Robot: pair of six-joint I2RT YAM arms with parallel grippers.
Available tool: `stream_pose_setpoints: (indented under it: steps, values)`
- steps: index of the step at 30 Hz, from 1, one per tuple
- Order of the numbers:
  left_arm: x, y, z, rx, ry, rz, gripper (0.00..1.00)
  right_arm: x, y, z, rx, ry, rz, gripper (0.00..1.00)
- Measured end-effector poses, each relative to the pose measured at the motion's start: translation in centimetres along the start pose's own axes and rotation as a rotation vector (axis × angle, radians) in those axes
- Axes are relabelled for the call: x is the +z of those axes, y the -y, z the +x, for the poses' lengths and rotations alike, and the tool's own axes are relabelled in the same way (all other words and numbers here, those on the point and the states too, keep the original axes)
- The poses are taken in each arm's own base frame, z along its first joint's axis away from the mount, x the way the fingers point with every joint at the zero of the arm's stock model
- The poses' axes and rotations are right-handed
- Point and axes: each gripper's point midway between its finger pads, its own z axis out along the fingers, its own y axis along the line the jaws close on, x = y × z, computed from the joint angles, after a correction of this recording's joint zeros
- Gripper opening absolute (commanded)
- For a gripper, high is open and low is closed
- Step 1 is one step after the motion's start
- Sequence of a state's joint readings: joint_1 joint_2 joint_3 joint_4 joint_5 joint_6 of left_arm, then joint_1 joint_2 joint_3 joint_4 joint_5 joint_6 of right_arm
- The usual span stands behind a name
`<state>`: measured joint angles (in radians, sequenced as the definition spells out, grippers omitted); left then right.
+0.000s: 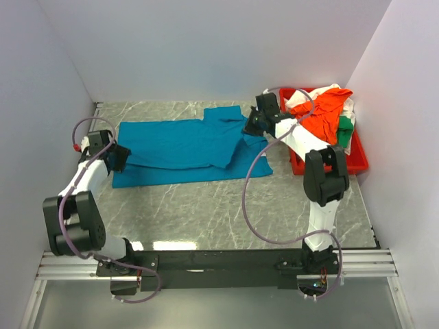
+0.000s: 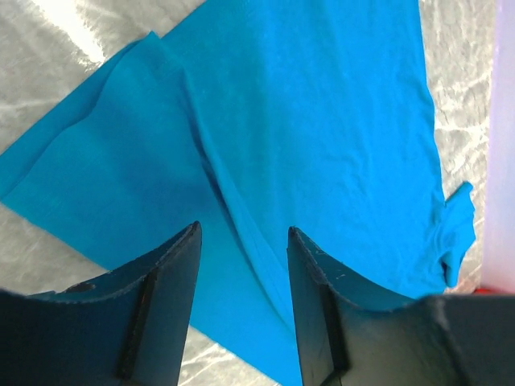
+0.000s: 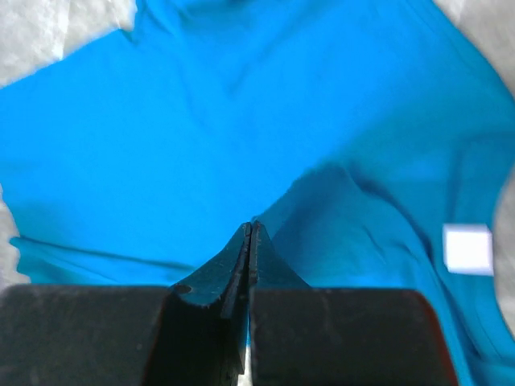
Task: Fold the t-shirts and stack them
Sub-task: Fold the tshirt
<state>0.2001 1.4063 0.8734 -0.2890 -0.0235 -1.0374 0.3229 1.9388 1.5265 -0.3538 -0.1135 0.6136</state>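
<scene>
The teal-blue t-shirt (image 1: 182,147) lies spread across the back of the marble table, partly folded lengthwise. My left gripper (image 1: 122,156) is open just above its left end; in the left wrist view the open jaws (image 2: 241,229) straddle a fold line in the cloth (image 2: 322,121). My right gripper (image 1: 248,127) is at the shirt's right end. In the right wrist view it (image 3: 250,225) is shut, with a raised peak of teal cloth (image 3: 201,121) at the tips. Orange (image 1: 322,106), white (image 1: 296,101) and green (image 1: 345,127) shirts lie heaped at the back right.
The heap sits in a red tray (image 1: 358,163) against the right wall. White walls close in the table on the left, back and right. A white label (image 3: 467,248) shows on the teal shirt. Bare marble lies in front of the shirt.
</scene>
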Motion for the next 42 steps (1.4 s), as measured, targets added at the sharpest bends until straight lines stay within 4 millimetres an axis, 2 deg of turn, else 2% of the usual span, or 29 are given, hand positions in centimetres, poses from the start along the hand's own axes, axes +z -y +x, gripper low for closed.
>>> stream_pose_setpoints:
  steps: [3, 7, 15, 18, 27, 29, 32, 33, 36, 39, 42]
  values:
    - [1.1, 0.5, -0.2, -0.005, -0.008, -0.012, 0.52, 1.1, -1.5, -1.7, 0.001, 0.009, -0.029, 0.0]
    - [2.5, 1.3, -0.7, -0.006, -0.014, -0.023, 0.52, 2.8, -2.8, -2.6, 0.02, -0.007, -0.056, 0.0]
    - [4.8, 1.8, -0.9, -0.002, -0.029, -0.046, 0.53, 6.1, -2.9, -2.1, 0.107, -0.063, -0.083, 0.0]
    - [5.1, 2.0, -1.0, -0.001, -0.029, -0.046, 0.54, 6.2, -2.9, -2.7, 0.152, -0.058, -0.099, 0.0]
    - [5.8, 2.3, -1.2, 0.002, -0.028, -0.042, 0.59, 6.3, -3.1, -6.4, 0.284, 0.027, -0.189, 0.0]
    - [6.0, 2.3, -1.2, 0.003, -0.027, -0.04, 0.59, 6.2, -3.1, -6.8, 0.31, 0.028, -0.202, 0.08]
    - [6.0, 2.4, -1.1, 0.003, -0.035, -0.036, 0.6, 6.1, -3.5, -7.2, 0.325, 0.035, -0.227, 0.25]
    - [6.0, 2.4, -1.0, 0.003, -0.036, -0.032, 0.6, 6.1, -3.6, -7.4, 0.326, 0.037, -0.234, 0.36]
    - [6.0, 2.6, -0.9, 0.002, -0.043, -0.023, 0.6, 6.2, -3.5, -7.3, 0.324, 0.04, -0.238, 0.52]
    - [6.0, 2.9, -0.9, 0.001, -0.045, -0.011, 0.6, 6.8, -2.4, -6.2, 0.314, 0.03, -0.207, 0.54]
    - [5.9, 2.7, -0.6, 0.001, -0.047, -0.003, 0.6, 6.8, -0.1, -3.9, 0.298, 0.006, -0.14, 0.54]
